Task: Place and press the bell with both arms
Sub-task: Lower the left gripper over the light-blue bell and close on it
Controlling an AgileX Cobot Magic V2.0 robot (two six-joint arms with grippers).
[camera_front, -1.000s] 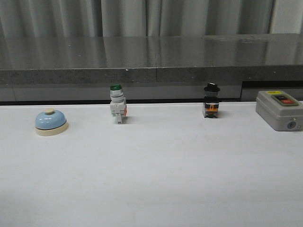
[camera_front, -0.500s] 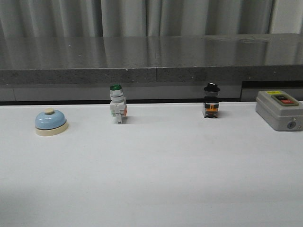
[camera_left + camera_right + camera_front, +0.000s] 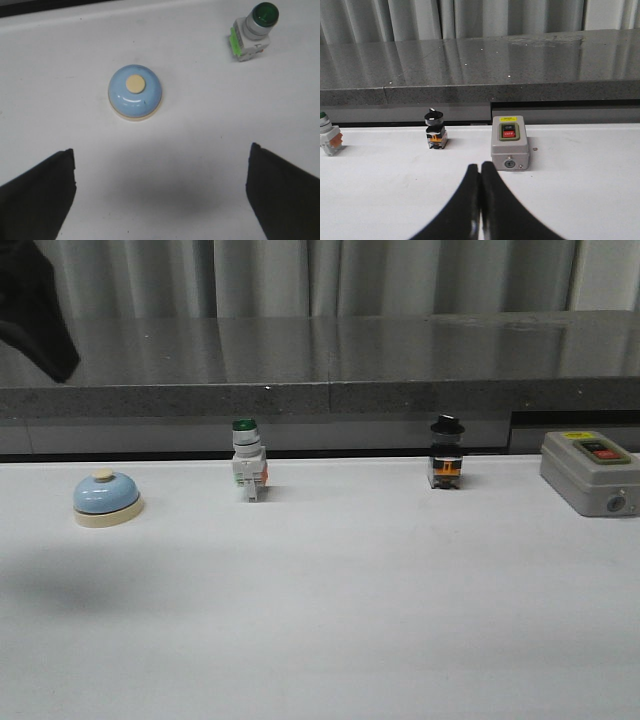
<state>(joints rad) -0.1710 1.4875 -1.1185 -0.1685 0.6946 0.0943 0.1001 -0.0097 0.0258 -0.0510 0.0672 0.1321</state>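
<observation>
Bell (image 3: 135, 92) sits under the spread left gripper (image 3: 160, 192); right gripper (image 3: 480, 200) pressed together.

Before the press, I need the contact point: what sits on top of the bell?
A cream round button sits at the top centre of the blue bell, uncovered. Whatever is under its cream base is hidden.

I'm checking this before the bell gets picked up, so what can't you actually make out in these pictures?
- Left arm, front view: cut off by the frame's corner, jaws out of sight.
- Left gripper, left wrist view: jaws open, cut off by the lower edge.
- Bell, left wrist view: base mostly hidden under the dome.
- Grey box, right wrist view: label too small to read.
</observation>
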